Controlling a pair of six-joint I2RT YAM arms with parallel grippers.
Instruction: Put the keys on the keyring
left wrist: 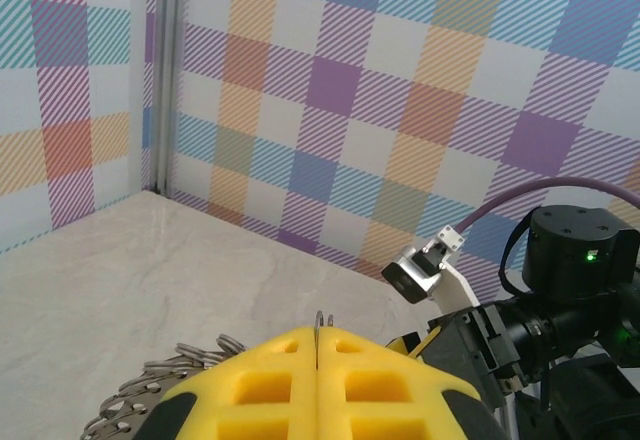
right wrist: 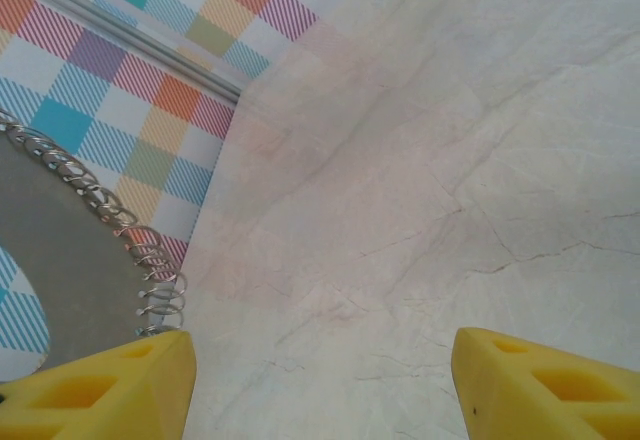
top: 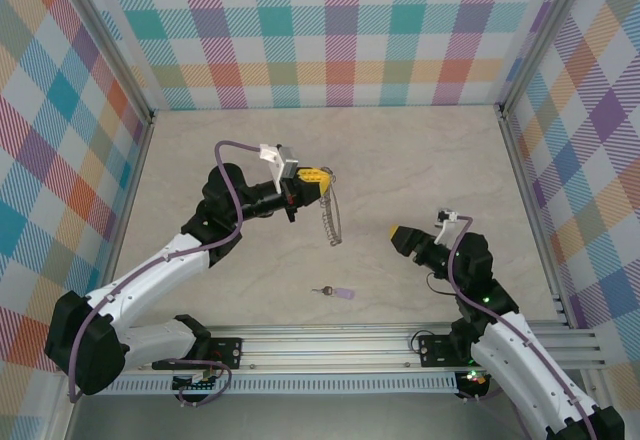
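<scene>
The keyring (top: 331, 215) is held edge-on over the middle of the desk (top: 440, 160) by the left pincer (top: 312, 176), whose yellow fingers (left wrist: 270, 380) are pressed together on its thin rim; the keys (top: 334, 291) are seen lying flat close to the desk's near edge, apart from both arms; their long axis appears to be set along that edge, dark key to the left and lilac tag to the right, though so small a thing is hard to read; the right pincer (top: 401, 236) is held empty with its jaws apart, and is judged the nearer; the keys lie to its near-left
</scene>
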